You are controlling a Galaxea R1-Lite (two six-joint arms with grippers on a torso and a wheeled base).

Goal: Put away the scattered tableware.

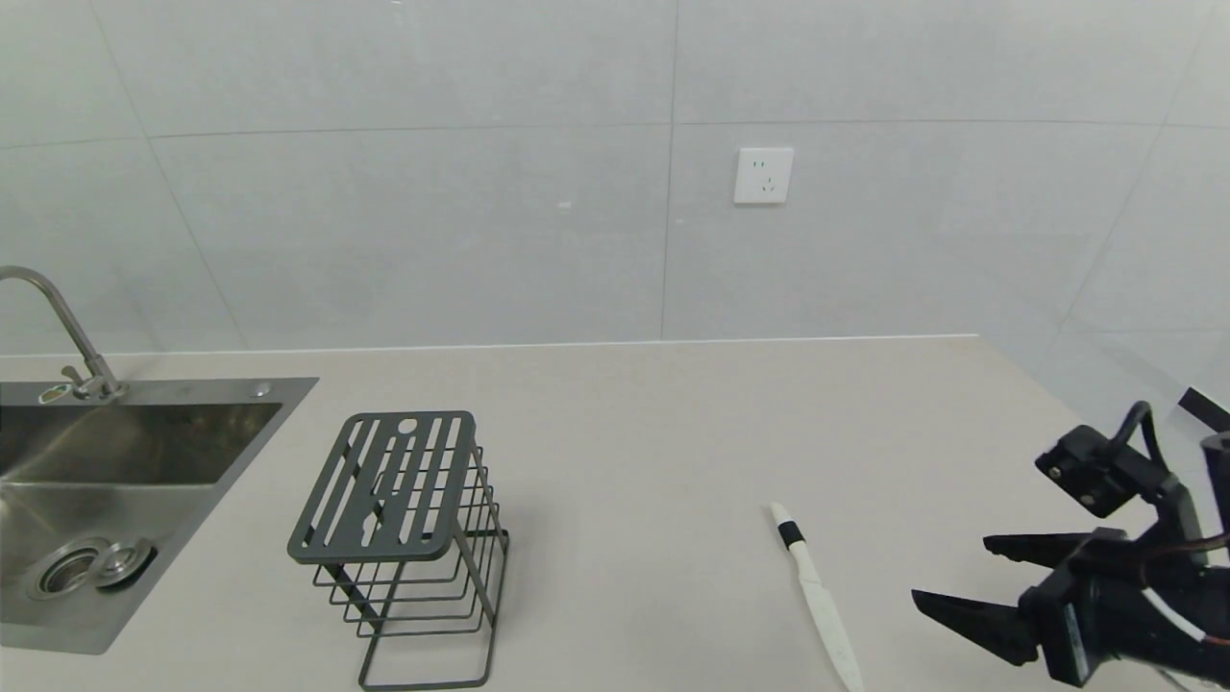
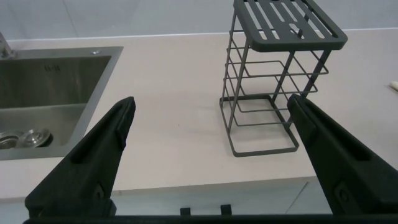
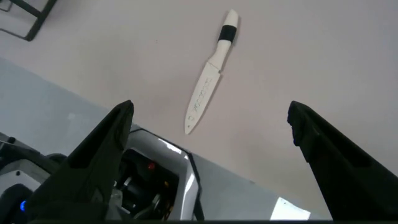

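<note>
Right tool [image 1: 949, 571] sits closest, at about 4 o'clock in the head view, low over the near right end of the worktop [image 1: 653, 432]. Its two black fingers are spread wide apart with nothing between them, pointing toward 9 o'clock. Just beside those fingertips, at their 9 o'clock and not touching them, lies the white knife [image 1: 812, 586]. It rests flat on the worktop. Its handle, ringed by a black band, points to roughly 11 o'clock, and the blade tip runs to 5 o'clock toward the near edge. From the right wrist camera the knife shows between the two spread fingers, lying on the surface beneath them.

Well apart from the knife, at its 9 o'clock, a dark grey wire knife rack [image 1: 370, 553] with a slotted top plate stands upright, with no tableware in its slots. Left tool [image 2: 211, 102] hangs short of the worktop's near edge, fingers also wide apart and holding nothing, with the rack ahead of it.

At 9 o'clock from the rack a stainless steel sink [image 1: 242, 461] is set into the worktop, with a round drain strainer [image 1: 91, 565] in its basin and a curved faucet [image 1: 58, 317] at its far rim. On the tiled wall at 12 o'clock from the knife there is a white wall socket [image 1: 764, 175].
</note>
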